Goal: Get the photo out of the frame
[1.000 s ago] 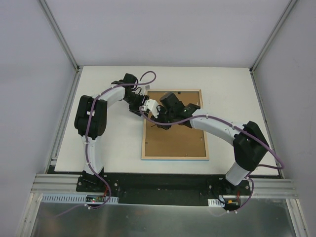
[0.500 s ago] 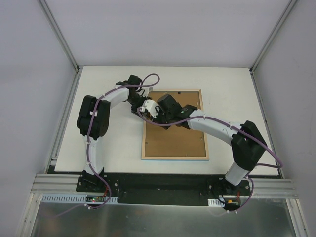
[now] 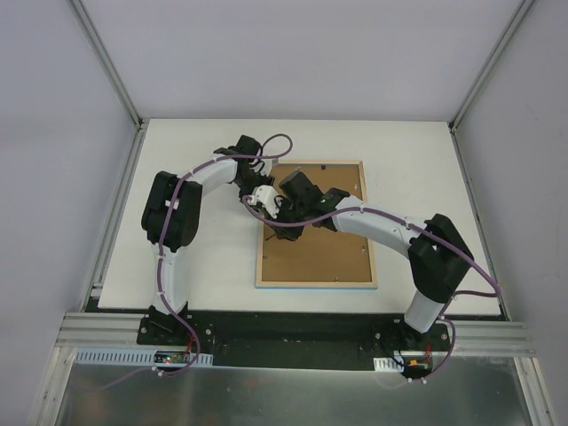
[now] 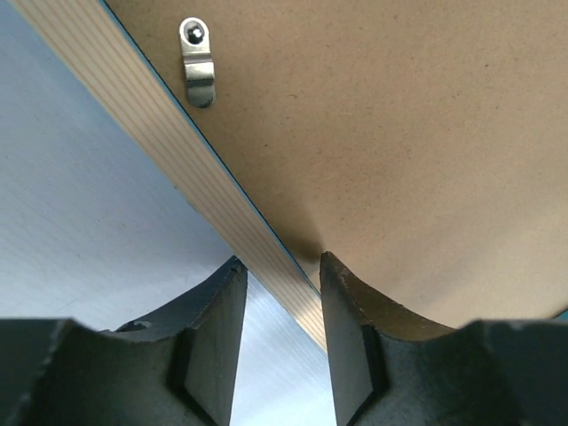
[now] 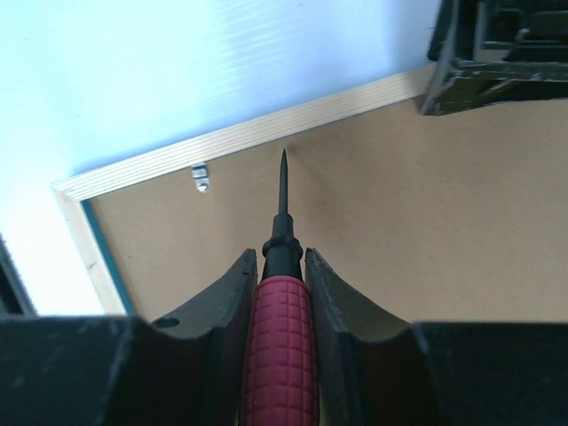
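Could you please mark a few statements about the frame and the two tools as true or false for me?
1. The frame lies face down with its brown backing board up. True.
2. The right tool is shut on a red-handled pick. True.
3. The left tool grips a screwdriver. False: it holds nothing; its open jaws straddle the frame's pale wood edge.
4. The photo lies loose beside the frame. False: no photo is in view; the backing board sits in the frame.
5. A metal clip sits on the backing board near the frame's edge. True.
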You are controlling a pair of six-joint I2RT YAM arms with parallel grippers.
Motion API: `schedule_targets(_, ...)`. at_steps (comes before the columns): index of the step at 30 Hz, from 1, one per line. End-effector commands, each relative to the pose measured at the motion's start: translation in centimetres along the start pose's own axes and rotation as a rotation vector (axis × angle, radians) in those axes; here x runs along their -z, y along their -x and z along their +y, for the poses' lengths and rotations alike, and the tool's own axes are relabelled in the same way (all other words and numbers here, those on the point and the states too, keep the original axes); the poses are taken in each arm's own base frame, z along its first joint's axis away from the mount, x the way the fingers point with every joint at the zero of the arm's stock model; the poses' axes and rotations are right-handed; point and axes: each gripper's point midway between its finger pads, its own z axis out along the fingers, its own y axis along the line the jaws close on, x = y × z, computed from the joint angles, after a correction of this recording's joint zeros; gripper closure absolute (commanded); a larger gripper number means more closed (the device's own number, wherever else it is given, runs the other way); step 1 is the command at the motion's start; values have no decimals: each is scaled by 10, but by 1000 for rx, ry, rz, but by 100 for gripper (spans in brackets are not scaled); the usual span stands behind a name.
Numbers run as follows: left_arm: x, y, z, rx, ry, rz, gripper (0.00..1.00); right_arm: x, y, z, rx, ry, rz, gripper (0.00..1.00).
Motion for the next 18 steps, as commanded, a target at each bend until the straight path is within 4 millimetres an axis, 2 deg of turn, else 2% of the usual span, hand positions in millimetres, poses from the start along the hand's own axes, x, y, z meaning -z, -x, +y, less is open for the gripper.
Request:
schedule_targets(1,-13,-8,16,20,48,38,65,10,22,21,28,109,-64,99)
schedule_targets(7,-13,-8,17,27,43,39,79,10,16,33,52,164,-47,99)
schedule_targets(12,-12,-8,18,30,45,38,81,10,13,33,75,162,-28,99)
schedule_targets(18,-14,-9,19,34,41,44,82,25,19,39,112,180,-64,99)
